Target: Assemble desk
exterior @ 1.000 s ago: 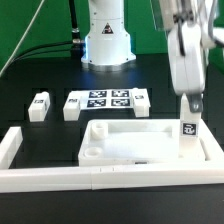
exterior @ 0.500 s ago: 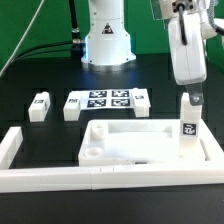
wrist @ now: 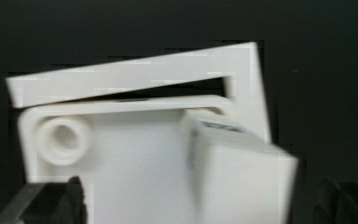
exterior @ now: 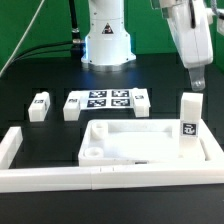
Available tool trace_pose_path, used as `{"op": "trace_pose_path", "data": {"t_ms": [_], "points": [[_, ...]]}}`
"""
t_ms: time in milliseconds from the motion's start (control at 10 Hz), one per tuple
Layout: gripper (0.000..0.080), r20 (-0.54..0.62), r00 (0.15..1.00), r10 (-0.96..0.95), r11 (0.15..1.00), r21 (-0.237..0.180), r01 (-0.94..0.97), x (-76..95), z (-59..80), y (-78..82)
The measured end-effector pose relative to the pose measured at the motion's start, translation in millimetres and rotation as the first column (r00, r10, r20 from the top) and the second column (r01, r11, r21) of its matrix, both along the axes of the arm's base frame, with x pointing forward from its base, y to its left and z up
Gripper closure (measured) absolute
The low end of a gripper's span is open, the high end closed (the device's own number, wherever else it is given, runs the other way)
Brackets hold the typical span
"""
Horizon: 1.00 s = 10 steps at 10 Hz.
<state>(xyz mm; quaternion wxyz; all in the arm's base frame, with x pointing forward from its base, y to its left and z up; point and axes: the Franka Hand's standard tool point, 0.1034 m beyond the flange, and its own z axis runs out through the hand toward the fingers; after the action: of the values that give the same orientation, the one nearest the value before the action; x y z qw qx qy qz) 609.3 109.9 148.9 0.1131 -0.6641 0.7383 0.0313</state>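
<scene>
Black work surface (exterior: 30, 75), lower half of the exterior view: the desk tabletop (exterior: 140, 147) lies inside the white border frame (exterior: 110, 181), its near edge close against the frame and open room behind it. One leg (exterior: 189, 115) stands upright at the tabletop's right-hand corner. The gripper (exterior: 197, 82) hovers above that leg, clear of it, with its fingers (wrist: 34, 203) spread and holding nothing. A spare leg (exterior: 39, 105) lies at left, near the marker board (exterior: 100, 102).
</scene>
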Motion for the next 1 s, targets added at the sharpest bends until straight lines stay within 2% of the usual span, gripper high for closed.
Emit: {"op": "trace_pose_path", "data": {"t_ms": [100, 200, 600, 700, 800, 1000], "points": [[0.0151, 0.002, 0.998, 0.065, 0.998, -0.002, -0.065, -8.2, 2.1, 7.0], [0.0151, 0.009, 0.991, 0.131, 0.991, -0.010, -0.131, -8.3, 1.2, 9.5], [0.0151, 0.060, 0.907, 0.418, 0.908, -0.063, -0.414, -9.5, -1.9, 7.6], [0.0151, 0.075, 0.869, 0.489, 0.871, -0.094, -0.482, -16.4, -9.2, 3.4], [0.0151, 0.073, 0.794, 0.604, 0.796, -0.116, -0.594, -31.9, -18.6, -4.0], [0.0151, 0.039, 0.684, 0.728, 0.684, -0.105, -0.722, -55.9, -34.8, -13.3]]}}
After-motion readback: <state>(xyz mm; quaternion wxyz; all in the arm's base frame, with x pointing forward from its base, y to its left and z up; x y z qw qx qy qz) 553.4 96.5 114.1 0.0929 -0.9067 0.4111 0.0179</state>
